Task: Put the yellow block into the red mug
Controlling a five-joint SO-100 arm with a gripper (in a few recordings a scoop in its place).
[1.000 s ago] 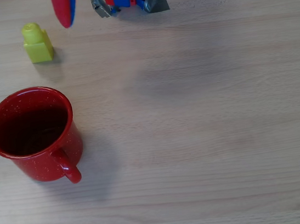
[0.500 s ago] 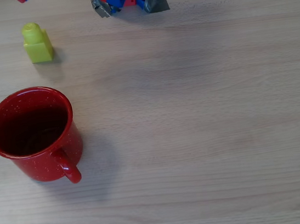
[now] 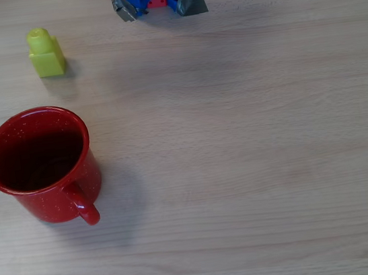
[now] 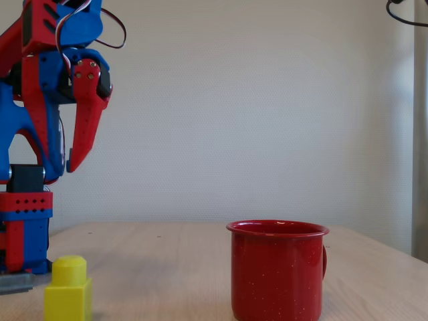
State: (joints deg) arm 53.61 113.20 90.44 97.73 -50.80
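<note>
While nothing's been grabbed yet, the small bright yellow-green plastic toy brick w/ one round stud on top sits upright on the light wooden table, just past the rim of the big glossy red speckled enamel mug in the overhead view, close but not touching. Mug is upright too, dark inside, handle pointing away from the brick.

Step in hand imo is the reach for the brick. To do it well: come straight down over the stud, fingers either side of the cube body, not the stud, since that's round and prob slips. Keep clear of the mug rim on the way down, it's right there. Then lift high enough to clear the rim before moving over the opening, and let go low so it doesn't bounce out.

Arm pose: in the fixed view the red and blue arm is folded up tall over its base, well above and behind the brick. Gripper hangs pointing down, holding nothing. Jaws look nearly together from this side, but tbh can't tell for sure.
</note>
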